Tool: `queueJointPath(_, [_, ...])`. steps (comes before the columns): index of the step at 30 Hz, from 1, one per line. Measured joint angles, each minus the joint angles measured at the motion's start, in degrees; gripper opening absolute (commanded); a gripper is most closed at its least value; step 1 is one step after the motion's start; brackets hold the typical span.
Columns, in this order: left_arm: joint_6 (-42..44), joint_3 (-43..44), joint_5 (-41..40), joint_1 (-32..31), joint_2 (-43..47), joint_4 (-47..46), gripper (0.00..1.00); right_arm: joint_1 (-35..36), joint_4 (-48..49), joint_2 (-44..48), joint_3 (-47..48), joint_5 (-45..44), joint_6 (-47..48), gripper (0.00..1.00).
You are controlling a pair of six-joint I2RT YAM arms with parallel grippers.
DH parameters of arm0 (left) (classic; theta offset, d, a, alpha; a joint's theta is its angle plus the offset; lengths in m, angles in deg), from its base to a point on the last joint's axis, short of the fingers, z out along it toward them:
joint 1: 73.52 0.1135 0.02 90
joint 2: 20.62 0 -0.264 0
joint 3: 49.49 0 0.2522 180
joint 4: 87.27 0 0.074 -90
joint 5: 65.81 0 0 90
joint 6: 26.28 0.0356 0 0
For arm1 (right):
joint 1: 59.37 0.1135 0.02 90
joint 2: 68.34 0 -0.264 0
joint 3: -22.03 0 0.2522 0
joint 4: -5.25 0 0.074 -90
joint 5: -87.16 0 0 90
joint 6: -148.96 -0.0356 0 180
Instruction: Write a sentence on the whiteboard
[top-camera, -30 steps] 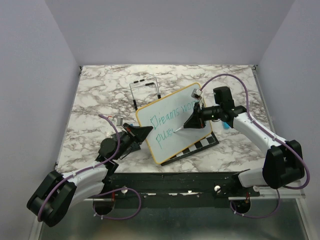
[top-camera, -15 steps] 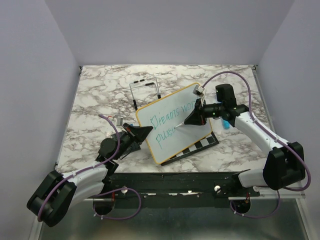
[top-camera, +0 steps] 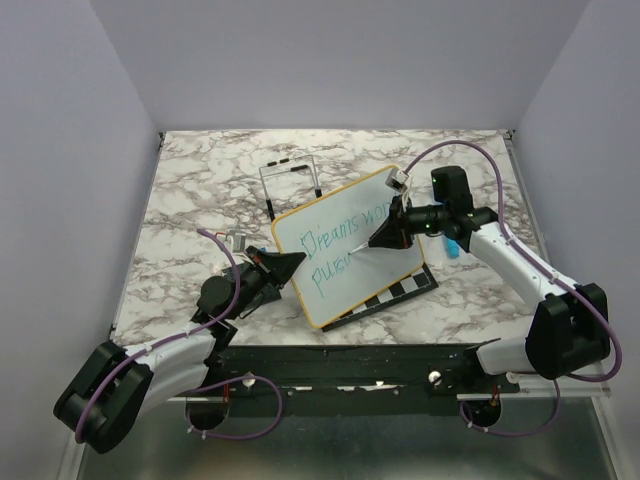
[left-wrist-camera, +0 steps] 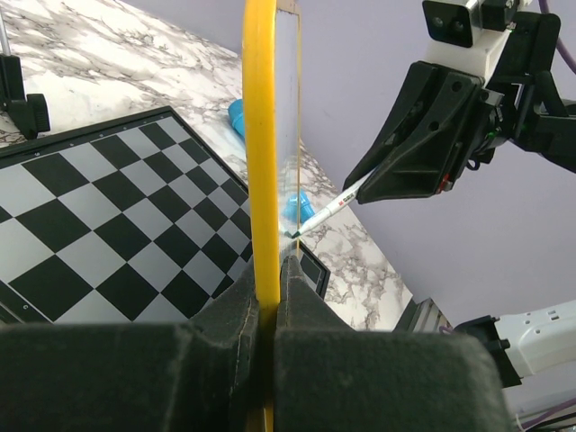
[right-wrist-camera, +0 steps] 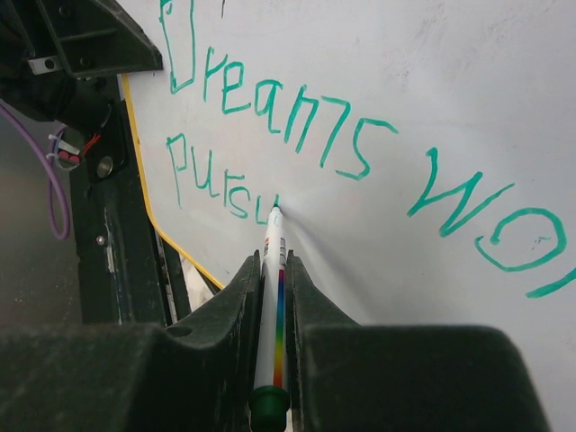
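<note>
While the left jaws are clamped on the yellow edge of the whiteboard, holding it tilted over the chessboard on the bench, the right jaws are closed on a marker. Its tip sits on the board right after "pursu" in the sentence.

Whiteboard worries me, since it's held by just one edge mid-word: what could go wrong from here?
1. The left claw pinches the whiteboard only at its yellow frame, so the marker pressing on it might tilt or slip the board and skew the letters.
2. The right claw holds the thin marker between narrow fingers; it might twist or slide back, breaking the stroke after "pursu".
3. If the board slips, it could land on the chessboard beneath.
</note>
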Motion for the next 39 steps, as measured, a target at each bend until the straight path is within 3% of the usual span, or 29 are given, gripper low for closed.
queueJointPath(18, [0.0,0.0,0.0,0.0,0.0,-0.1,0.0,-1.7,-5.7,0.8,-1.4,-0.6,4.0,0.01])
queueJointPath(39, [0.0,0.0,0.0,0.0,0.0,-0.1,0.0,-3.4,-3.6,5.4,-0.7,5.9,3.6,0.01])
